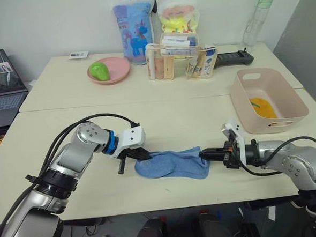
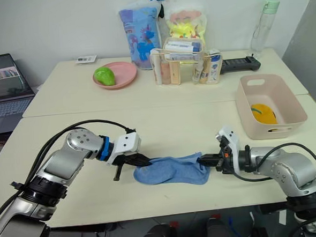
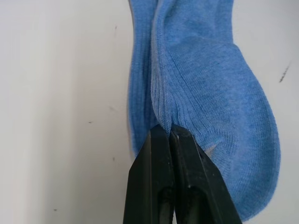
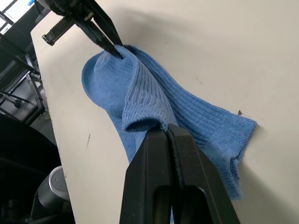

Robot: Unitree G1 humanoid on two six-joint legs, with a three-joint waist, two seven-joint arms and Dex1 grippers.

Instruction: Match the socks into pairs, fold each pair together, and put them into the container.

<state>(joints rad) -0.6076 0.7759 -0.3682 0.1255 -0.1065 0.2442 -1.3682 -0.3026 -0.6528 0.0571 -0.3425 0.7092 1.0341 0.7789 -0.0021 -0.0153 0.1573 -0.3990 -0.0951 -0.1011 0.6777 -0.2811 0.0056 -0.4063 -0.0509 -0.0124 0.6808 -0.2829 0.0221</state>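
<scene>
No brand name or label text is readable: the bag (image 1: 134,31) with a blue pony-like cartoon figure, the yellow packet (image 1: 178,20) and the packets in the organizer (image 1: 180,58) all carry print too small to make out, as does the laptop (image 1: 2,85) screen.

Left gripper (image 1: 145,156): fingers pressed together, pinching a fold of the light blue socks (image 1: 174,163) at their rounded end. In the left wrist view the fabric (image 3: 201,93) runs straight away from the closed tips, two layers showing, one edge offset behind the other.

Right gripper (image 1: 204,155): fingers pressed together on the opposite end of the same socks, gripping the ribbed upper layer. In the right wrist view the knit (image 4: 154,107) stretches from the right tips across to the left gripper (image 4: 114,50), with a cuff edge lying flat on the table (image 4: 196,42) just beside the right fingers.

The socks lie on the table between the two grippers, spanning the whole gap, each end held.

Container (image 1: 245,109): beyond the right gripper and outward to its side, near but apart. Something mustard yellow (image 1: 262,107) lies in it; from here I cannot tell what form it takes.

Far beyond the left gripper: pink plate (image 1: 117,71) with a green object (image 1: 99,71). Far beyond the right gripper: clear bottle (image 1: 257,20) with a green cap and a black device (image 1: 232,57).
</scene>
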